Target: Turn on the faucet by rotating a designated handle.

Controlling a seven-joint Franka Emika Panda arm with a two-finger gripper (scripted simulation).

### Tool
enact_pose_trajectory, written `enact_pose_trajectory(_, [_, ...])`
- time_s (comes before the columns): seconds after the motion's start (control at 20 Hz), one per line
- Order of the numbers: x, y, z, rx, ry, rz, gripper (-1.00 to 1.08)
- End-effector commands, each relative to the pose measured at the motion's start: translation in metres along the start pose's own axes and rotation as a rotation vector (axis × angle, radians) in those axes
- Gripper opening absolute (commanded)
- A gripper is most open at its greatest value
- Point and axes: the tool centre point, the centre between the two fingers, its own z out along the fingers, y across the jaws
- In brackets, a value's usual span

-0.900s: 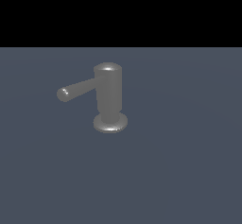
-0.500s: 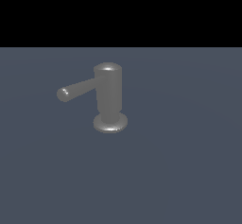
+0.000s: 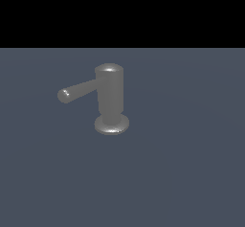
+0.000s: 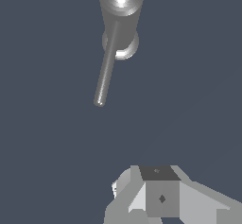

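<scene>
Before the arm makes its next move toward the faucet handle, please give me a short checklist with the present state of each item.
1. Faucet upright on its base: ok.
2. Handle free, nothing touching it: ok.
3. Handle tip seen in the wrist view: ok.
4. Gripper apart from the handle, no contact: ok.
5. Gripper open or shut: cannot tell, fingertips out of view.
6. Arm seen in the exterior view: not ok, absent.
</scene>
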Motion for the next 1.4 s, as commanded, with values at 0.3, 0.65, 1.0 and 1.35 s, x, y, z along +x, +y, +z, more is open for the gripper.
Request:
enact_pose_trajectory(0.3, [0.016, -0.037, 0.062, 0.007, 0.015, 0.072, -1.00])
enact_pose_trajectory(0.65, [0.032, -0.066, 0.110, 0.013, 0.027, 0.126, -1.00])
enact_pose_trajectory(1.0, [0.050, -0.091, 0.152, 0.018, 0.037, 0.173, -1.00])
enact_pose_trajectory(1.35, [0.063, -0.107, 0.178, 0.022, 0.044, 0.202, -1.00])
